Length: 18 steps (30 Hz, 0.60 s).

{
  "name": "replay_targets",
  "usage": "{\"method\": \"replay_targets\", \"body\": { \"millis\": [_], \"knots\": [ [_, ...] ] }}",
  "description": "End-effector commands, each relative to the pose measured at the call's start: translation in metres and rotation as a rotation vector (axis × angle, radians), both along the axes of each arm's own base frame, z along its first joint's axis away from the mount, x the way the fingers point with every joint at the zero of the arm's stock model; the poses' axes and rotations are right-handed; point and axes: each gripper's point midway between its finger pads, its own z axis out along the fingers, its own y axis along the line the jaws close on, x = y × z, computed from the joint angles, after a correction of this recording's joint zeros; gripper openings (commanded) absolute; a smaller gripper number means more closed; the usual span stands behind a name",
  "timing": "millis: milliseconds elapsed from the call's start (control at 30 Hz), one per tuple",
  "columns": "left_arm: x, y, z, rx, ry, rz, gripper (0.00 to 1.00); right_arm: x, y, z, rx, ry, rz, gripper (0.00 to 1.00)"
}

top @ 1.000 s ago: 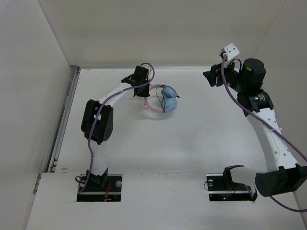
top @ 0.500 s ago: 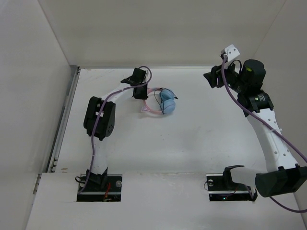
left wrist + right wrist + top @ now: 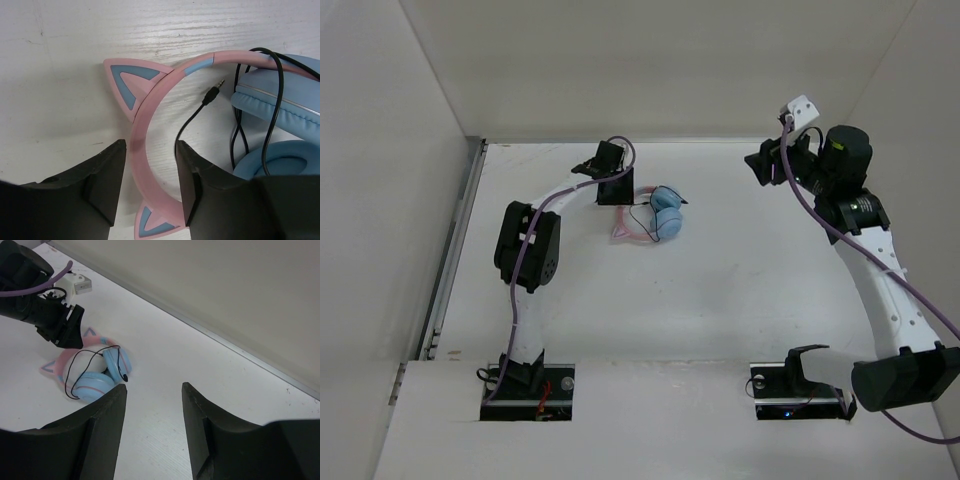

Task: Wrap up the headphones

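Between the parted fingers of the left gripper point(image 3: 150, 165), low in its wrist view, the pink headband point(image 3: 152, 95) of the headphones point(image 3: 658, 214) runs up-frame, unclamped. The ear cups point(image 3: 280, 105) and black cable point(image 3: 192, 112) lie right. The right gripper point(image 3: 152, 410), parted and empty, hangs well apart at upper right, with bare table point(image 3: 720, 290) between.

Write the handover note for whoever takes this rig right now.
Left gripper: fingers open, straddling the pink headband, apparently not clamping it.
Right gripper: open, empty, raised away to the right.
Headphones: lying on the table under the left gripper.
Done: nothing tidy yet; cable lies in loose loops over the ear cups, plug free inside the headband arc.
To do: wind the cable, tuck the plug.
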Motion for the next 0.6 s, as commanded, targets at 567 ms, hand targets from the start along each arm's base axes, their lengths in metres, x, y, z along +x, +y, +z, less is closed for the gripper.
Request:
{"method": "replay_targets", "body": {
  "millis": [567],
  "knots": [
    [-0.056,0.120,0.290,-0.117,-0.539,0.013,0.64,-0.036,-0.057,0.007,0.056,0.086,-0.136,0.53]
  ]
}}
